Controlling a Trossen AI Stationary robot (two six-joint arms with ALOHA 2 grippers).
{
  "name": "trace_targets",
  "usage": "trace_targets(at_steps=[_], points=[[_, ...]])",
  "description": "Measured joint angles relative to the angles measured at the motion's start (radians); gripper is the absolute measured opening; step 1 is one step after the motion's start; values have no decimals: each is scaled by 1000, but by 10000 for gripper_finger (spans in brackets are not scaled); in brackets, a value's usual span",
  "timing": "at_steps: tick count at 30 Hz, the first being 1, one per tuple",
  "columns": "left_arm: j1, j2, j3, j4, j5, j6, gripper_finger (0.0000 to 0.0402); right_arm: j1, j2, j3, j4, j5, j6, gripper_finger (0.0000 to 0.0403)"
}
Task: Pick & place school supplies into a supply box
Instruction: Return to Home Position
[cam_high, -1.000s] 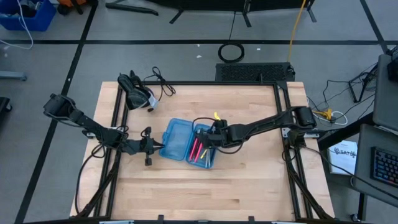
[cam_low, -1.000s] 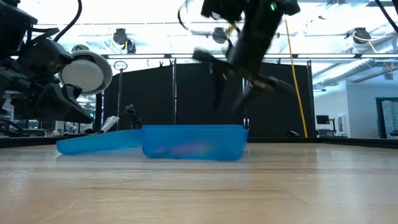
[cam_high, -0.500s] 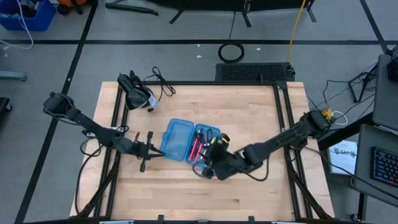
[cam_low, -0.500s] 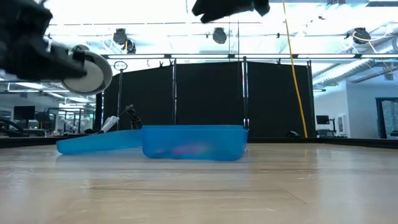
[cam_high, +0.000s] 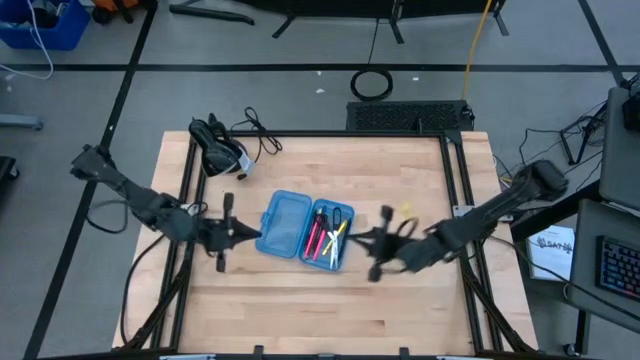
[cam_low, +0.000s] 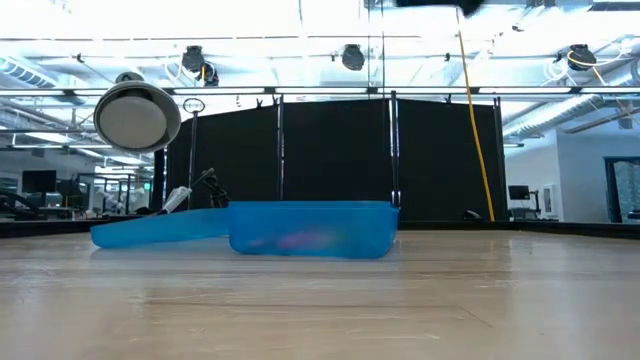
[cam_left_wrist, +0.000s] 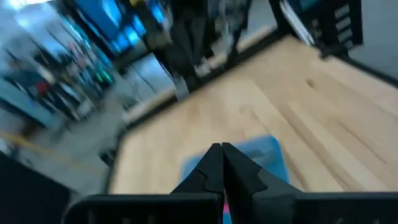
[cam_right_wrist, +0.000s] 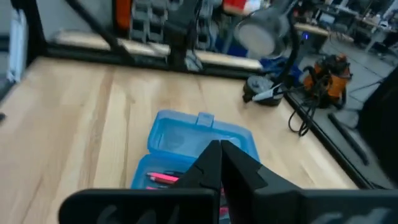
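Observation:
The blue supply box lies open on the table, its lid half flat beside the tray half. In the tray lie pink pens, a yellow one and black-handled scissors. My left gripper hovers just left of the lid, shut and holding nothing. My right gripper hovers right of the tray, also shut and holding nothing. The low view shows only the box, with both grippers above its top edge.
A black and white device with cables lies at the table's far left corner. Black frame rails run along the table's edges. Bare wood lies near the front edge.
My right gripper has pulled out of the box's tray, swung toward the near edge and then toward the right edge, rising and rolling about its axis. My left gripper has risen out of the low view, staying left of the lid. The box and its contents have kept still.

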Motion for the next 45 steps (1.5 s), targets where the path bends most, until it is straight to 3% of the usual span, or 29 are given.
trace_targets(at_steps=[7,12,14,20,27,31,45], points=[[46,-143,35,87,39,174,3,-103,-389,-474,390,-130,-4,0],[177,-294,-90,177,198,121,3,-150,-575,-678,477,-204,11,0],[221,-361,-165,188,215,93,3,-151,-626,-726,496,-232,6,0],[290,-558,-426,358,309,44,2,-150,-749,-827,511,-259,-13,0],[303,-723,-689,485,369,5,1,-150,-798,-897,514,-286,-13,0],[299,-745,-689,395,370,-15,1,-150,-799,-935,539,-284,-18,0],[300,-743,-689,336,365,-111,5,-151,-806,-980,660,-282,-72,0]])
